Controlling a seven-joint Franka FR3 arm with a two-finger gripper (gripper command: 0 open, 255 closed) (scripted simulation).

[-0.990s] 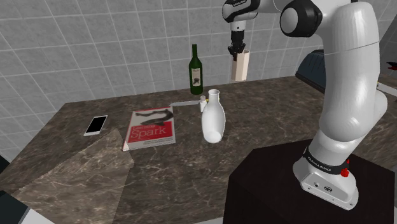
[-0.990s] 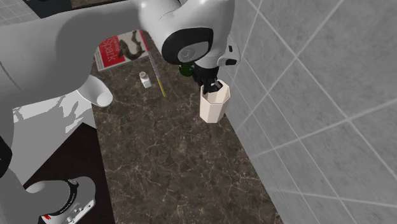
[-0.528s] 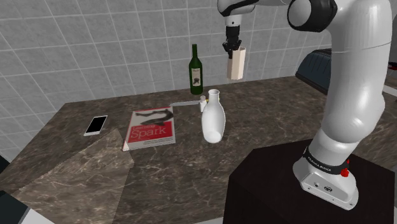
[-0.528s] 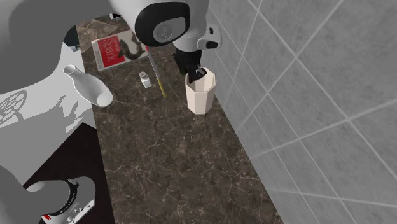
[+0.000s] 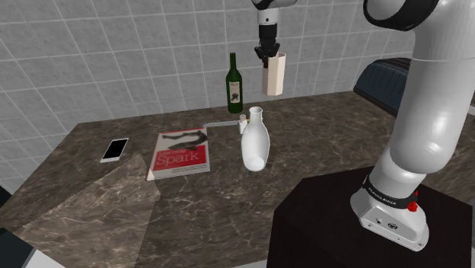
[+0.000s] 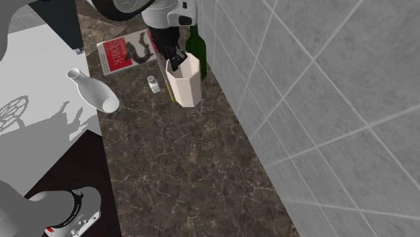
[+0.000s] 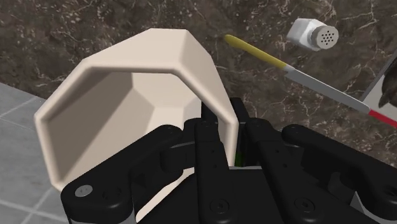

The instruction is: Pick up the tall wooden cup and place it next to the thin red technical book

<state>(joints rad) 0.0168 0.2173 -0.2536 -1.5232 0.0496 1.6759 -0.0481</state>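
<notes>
The tall pale faceted cup (image 5: 273,74) hangs well above the counter, beside the green bottle's neck. My gripper (image 5: 267,53) is shut on its rim, one finger inside the cup and one outside. Seen from the second exterior view, the cup (image 6: 186,83) hangs under the gripper (image 6: 176,62). Through the wrist camera I look into the cup's open mouth (image 7: 127,95), its wall clamped by my gripper (image 7: 224,137). The thin red book (image 5: 180,151) lies flat on the dark marble counter, to the shoulder view's left of the white vase; its red cover (image 6: 124,52) also shows past the arm.
A green wine bottle (image 5: 234,78) stands by the tiled wall. A white vase (image 5: 256,138) stands in the counter's middle, with a small shaker (image 6: 154,84) and a yellow-handled knife (image 7: 289,67) behind it. A phone (image 5: 115,149) lies left of the book. The dark stand (image 5: 358,228) fills the lower right.
The arm has carried the cup toward the shoulder view's left, closer to the wine bottle. My grip on the rim is unchanged.
</notes>
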